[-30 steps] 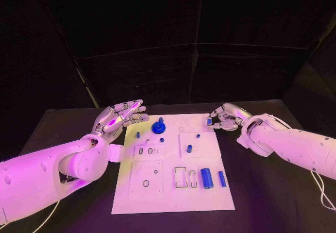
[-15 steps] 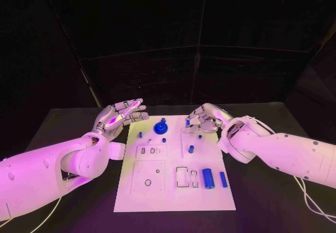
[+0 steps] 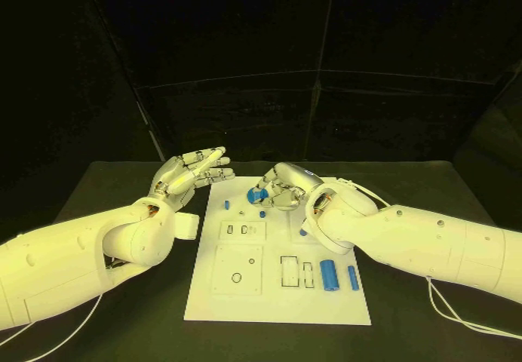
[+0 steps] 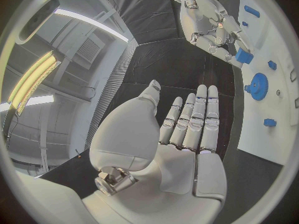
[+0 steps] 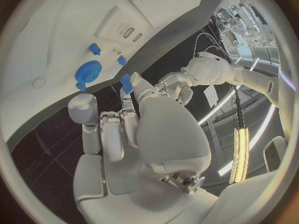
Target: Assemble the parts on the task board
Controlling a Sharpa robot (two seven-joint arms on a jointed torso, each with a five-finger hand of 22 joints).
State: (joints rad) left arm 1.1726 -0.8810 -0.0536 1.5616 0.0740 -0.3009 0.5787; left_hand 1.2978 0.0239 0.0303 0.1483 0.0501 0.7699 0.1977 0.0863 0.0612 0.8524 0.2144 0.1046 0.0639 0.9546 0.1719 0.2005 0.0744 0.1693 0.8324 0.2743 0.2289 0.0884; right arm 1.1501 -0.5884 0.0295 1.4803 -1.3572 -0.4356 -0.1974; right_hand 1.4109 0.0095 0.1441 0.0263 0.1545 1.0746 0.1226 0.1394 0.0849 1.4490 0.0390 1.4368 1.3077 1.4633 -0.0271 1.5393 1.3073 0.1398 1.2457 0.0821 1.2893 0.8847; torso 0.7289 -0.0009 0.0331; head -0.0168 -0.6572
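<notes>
The left hand (image 3: pixel 187 175) hovers off the task board's (image 3: pixel 277 302) ten o'clock corner, above the black table (image 3: pixel 98 196), palm sideways, fingers (image 4: pixel 190 119) straight and apart, holding nothing. Just right of it, at the board's twelve o'clock end, the blue gear (image 3: pixel 256 194) stands on the plate, a flat toothed disc with a raised hub. The right hand (image 3: pixel 280 188) is over that end, fingers curled and pinching a small blue block (image 4: pixel 243 56) at the tips. I judge the step in hand to be carrying this part to its seat near the gear. The next move calls for lining it up over its spot and lowering it straight. At five o'clock lie a blue cylinder (image 3: pixel 329 274) and a slimmer blue pin (image 3: pixel 352 277).
</notes>
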